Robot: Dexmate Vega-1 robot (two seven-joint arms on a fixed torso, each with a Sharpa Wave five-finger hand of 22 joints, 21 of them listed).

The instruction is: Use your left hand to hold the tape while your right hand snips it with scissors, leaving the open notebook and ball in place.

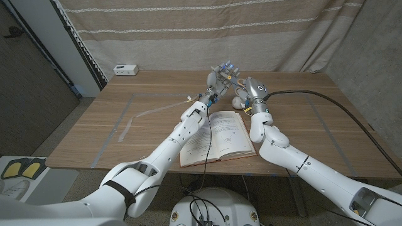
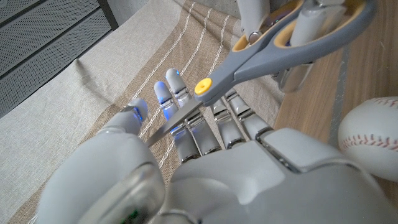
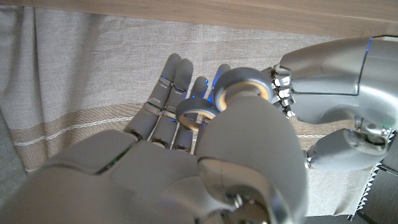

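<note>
Both hands are raised together over the far middle of the table. My right hand point(image 1: 254, 90) point(image 3: 186, 168) grips grey scissors point(image 2: 249, 62) with a yellow pivot, its fingers through the yellow-lined handle rings point(image 3: 242, 93). The blades look nearly closed and cross the upright fingers of my left hand point(image 1: 218, 78) point(image 2: 205, 162), the tip between thumb and fingers. The left hand pinches no tape. The open notebook point(image 1: 220, 135) lies near the front edge under both forearms. The white baseball point(image 1: 238, 100) point(image 2: 372, 134) sits just behind it.
A small white box point(image 1: 125, 69) stands at the table's far left corner. Pale tape lines point(image 1: 135, 116) mark the wooden top on the left side. A striped curtain point(image 1: 251, 31) hangs behind the table.
</note>
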